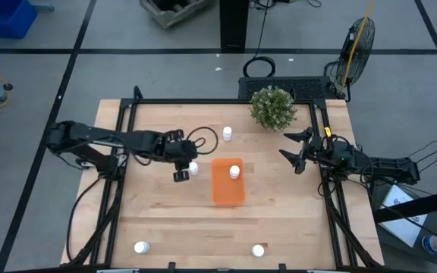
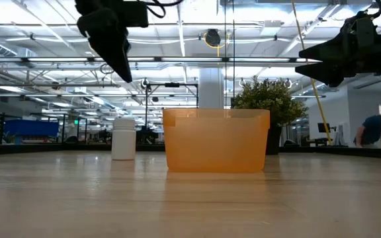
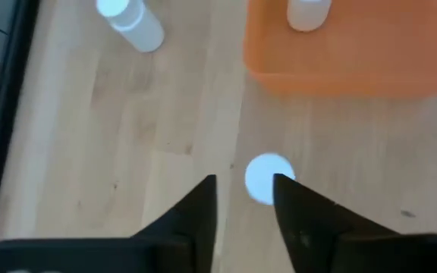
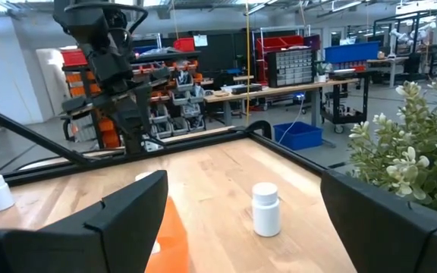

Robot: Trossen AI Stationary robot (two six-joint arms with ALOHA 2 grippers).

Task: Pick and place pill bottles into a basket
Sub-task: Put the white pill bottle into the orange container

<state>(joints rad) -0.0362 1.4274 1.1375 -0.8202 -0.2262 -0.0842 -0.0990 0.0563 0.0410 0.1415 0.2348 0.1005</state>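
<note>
The orange tray point(image 1: 227, 188) lies mid-table with one white bottle point(image 1: 234, 172) standing in it. My left gripper point(image 1: 182, 163) is open and hangs above a standing bottle point(image 1: 193, 168) just left of the tray. In the left wrist view the bottle's cap point(image 3: 264, 176) shows between and beyond the fingers of my left gripper point(image 3: 245, 189). In the low view my left gripper point(image 2: 114, 49) is well above that bottle point(image 2: 124, 139). A third bottle point(image 1: 227, 134) stands farther back. Two more bottles point(image 1: 141, 247) point(image 1: 258, 250) stand near the front edge. My right gripper point(image 1: 298, 152) is open and empty at the right.
A green bushy plant point(image 1: 272, 107) stands at the far right, close to my right gripper. Dark frame rails point(image 1: 120, 189) run along the table's left, right and far sides. A person point(image 2: 374, 129) shows in the room beyond the table.
</note>
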